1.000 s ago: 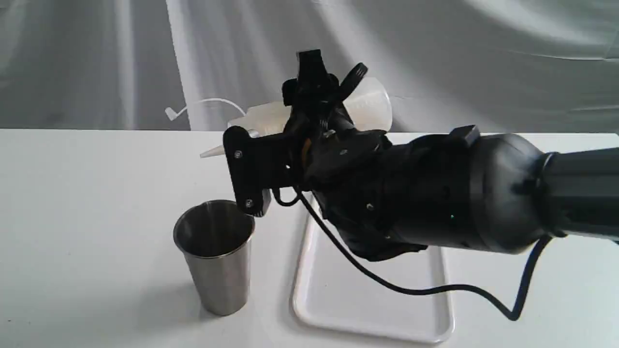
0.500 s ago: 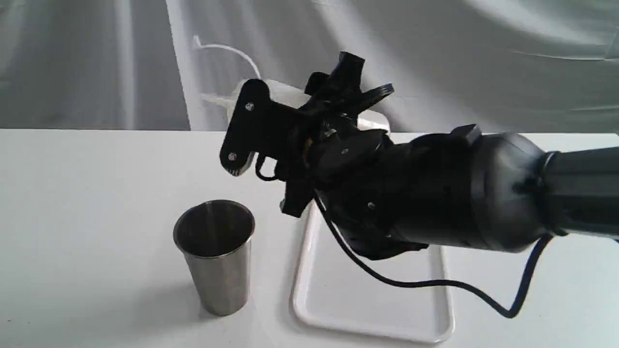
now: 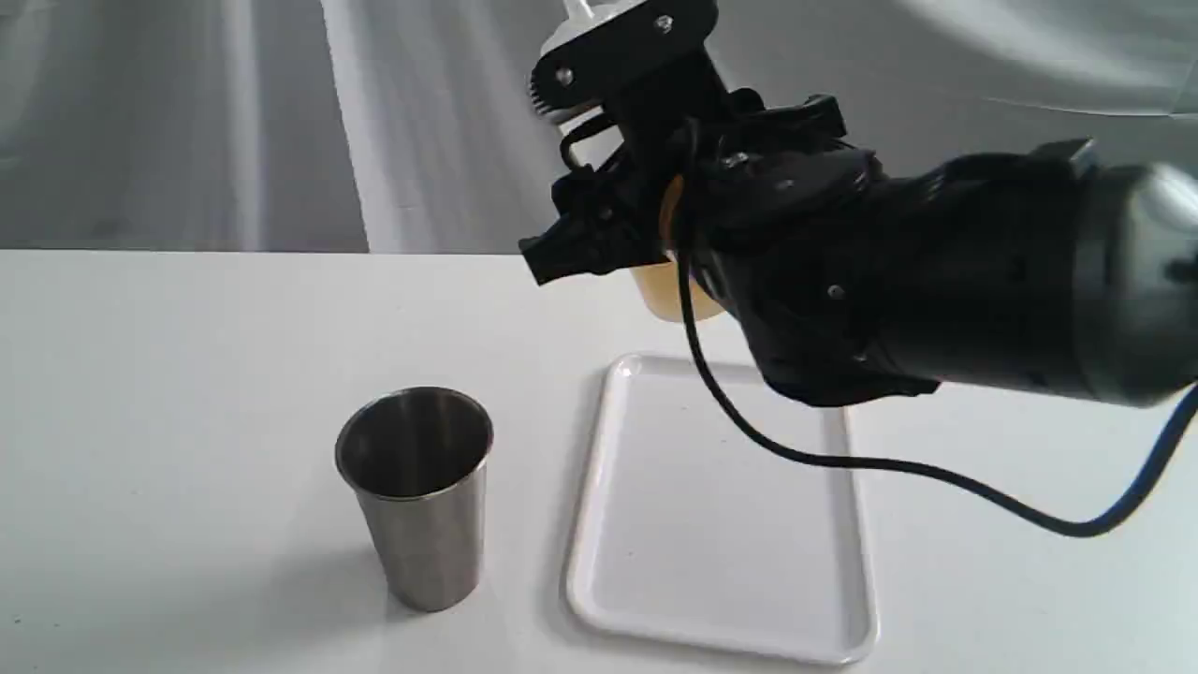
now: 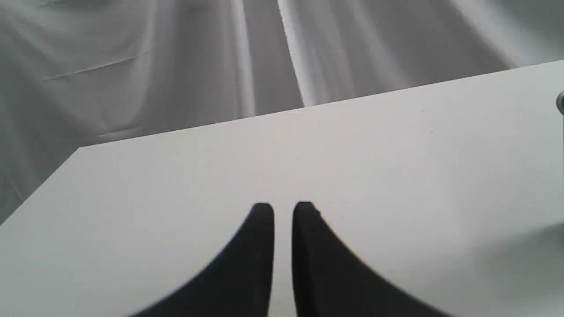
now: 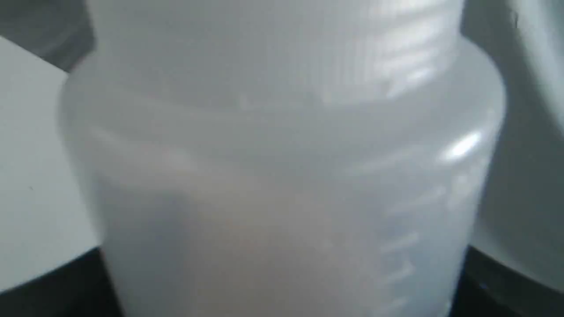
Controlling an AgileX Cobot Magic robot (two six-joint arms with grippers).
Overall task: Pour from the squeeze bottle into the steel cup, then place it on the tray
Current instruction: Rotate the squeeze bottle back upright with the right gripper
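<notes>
My right gripper point(image 3: 636, 248) is shut on the squeeze bottle point(image 3: 666, 292) and holds it about upright in the air, above the far end of the tray point(image 3: 721, 524). Amber liquid shows in the bottle's base; its top runs out of the exterior view. The right wrist view is filled by the translucent bottle point(image 5: 282, 176), with dark fingers point(image 5: 44, 286) at both sides. The steel cup point(image 3: 416, 496) stands upright on the table, left of the tray and apart from the bottle. My left gripper point(image 4: 283, 211) hovers over bare table, shut with nothing in it.
The white table point(image 3: 168, 374) carries only the cup and the tray. A grey cloth backdrop point(image 3: 234, 112) hangs behind its far edge. The right arm's cable point(image 3: 842, 461) loops low over the tray.
The right gripper has turned the bottle from lying sideways, nozzle over the cup, to upright. It has also risen and shifted right, towards the tray's far end. Cup and tray have not moved.
</notes>
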